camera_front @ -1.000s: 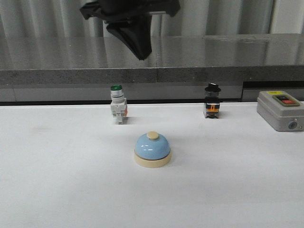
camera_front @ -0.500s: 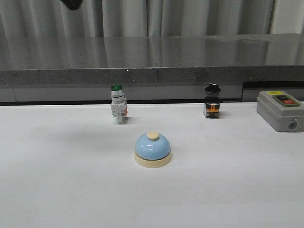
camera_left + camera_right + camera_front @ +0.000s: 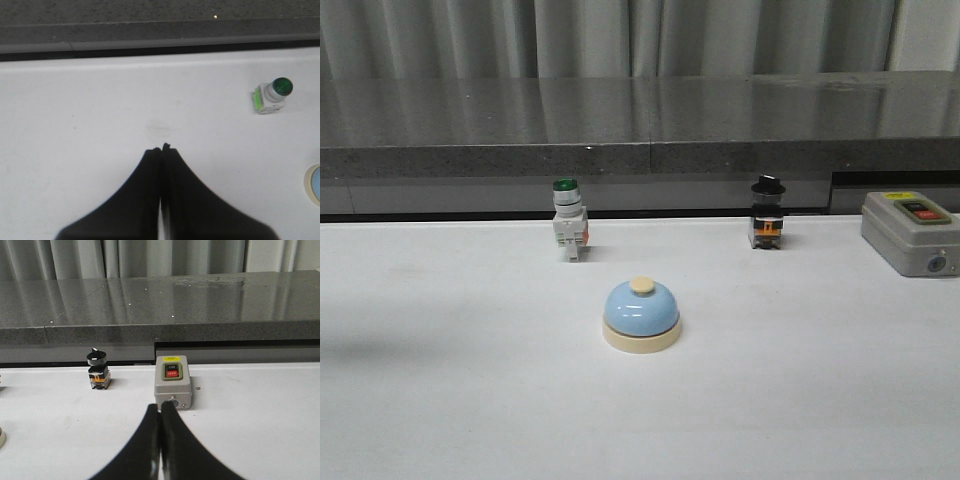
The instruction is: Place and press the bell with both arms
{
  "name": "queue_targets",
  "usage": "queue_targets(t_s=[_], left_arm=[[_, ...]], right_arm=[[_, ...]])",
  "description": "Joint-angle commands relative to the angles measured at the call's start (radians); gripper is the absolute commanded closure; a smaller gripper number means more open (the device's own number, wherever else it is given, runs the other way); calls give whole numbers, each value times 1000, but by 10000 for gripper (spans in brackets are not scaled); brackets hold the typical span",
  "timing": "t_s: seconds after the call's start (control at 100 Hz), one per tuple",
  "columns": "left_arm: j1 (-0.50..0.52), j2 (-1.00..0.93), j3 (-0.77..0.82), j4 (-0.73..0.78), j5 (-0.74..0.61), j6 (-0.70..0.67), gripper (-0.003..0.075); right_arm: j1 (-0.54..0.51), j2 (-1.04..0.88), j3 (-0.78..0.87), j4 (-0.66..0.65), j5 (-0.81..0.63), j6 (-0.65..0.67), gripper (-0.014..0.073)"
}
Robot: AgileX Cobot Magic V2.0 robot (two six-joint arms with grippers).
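Note:
The light-blue bell with its cream base and cream button stands upright in the middle of the white table, with nothing touching it. Neither arm shows in the front view. In the left wrist view my left gripper is shut and empty over bare table, and only a cream-rimmed sliver of the bell shows at the frame's edge. In the right wrist view my right gripper is shut and empty, its tips in front of the grey button box.
A green-capped white push-button switch stands behind the bell to the left, also seen as the green-capped switch. A black-knobbed selector switch stands behind to the right. The grey box with red and green buttons sits far right. A dark stone ledge runs along the back.
The black gripper that hung at the top of the front view has moved up and to the left, out of that view. The bell and the switches have not moved.

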Motion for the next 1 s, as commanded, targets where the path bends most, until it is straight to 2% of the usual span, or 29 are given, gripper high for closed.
queue_targets(t_s=[0.0,0.19,0.55,0.99], left_arm=[[40,-106,46,-3,-79,-10,741],[95,-264,224,-3,-143,-10,741],[97,-585,543,-6,-258,-10,741],[97,-1035,797,-6,-298,-10,741]], right_arm=[[-5,-12,-16,-9,-88,-5,653],[-5,-12,-16,-9,-88,-5,653],[-5,-12,-16,-9,-88,-5,653],[-5,-12,-16,-9,-88,-5,653]])
